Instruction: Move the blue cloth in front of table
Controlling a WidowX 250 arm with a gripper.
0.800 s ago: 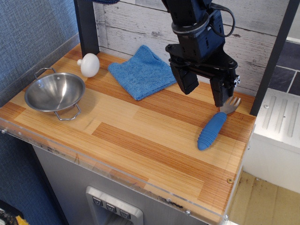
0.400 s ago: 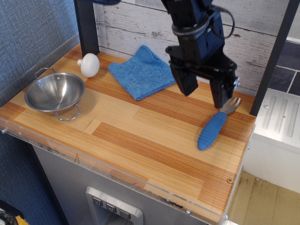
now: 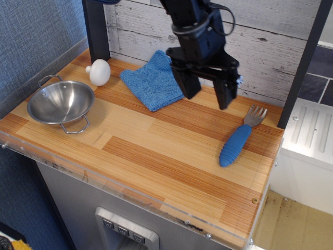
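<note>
**Striped Tabletop, Cloth at the Back Edge**

Whitewashed planks are forming the rear wall behind the table (image 3: 156,156), whose striped wooden top is running out to a clear plastic edge along the front. A dark post is standing at the back left corner and another is leaning down the right side.

The blue cloth (image 3: 151,80) is lying flat near the back of the top, close to the wall, with one corner pointing toward the middle. The gripper (image 3: 207,94) is hanging above the wood just right of the cloth, its two dark fingers spread wide apart and holding nothing; the finger nearer the cloth is overlapping the cloth's right edge in this view, though whether it is touching cannot be told.

A steel bowl (image 3: 60,102) is sitting at the left edge, and a white knob-shaped object (image 3: 99,72) is resting just behind it, beside the cloth's left corner. A blue-handled fork (image 3: 237,141) is lying near the right edge, tines toward the wall.

Bare wood is stretching across the middle and front of the top, between bowl and fork.
</note>
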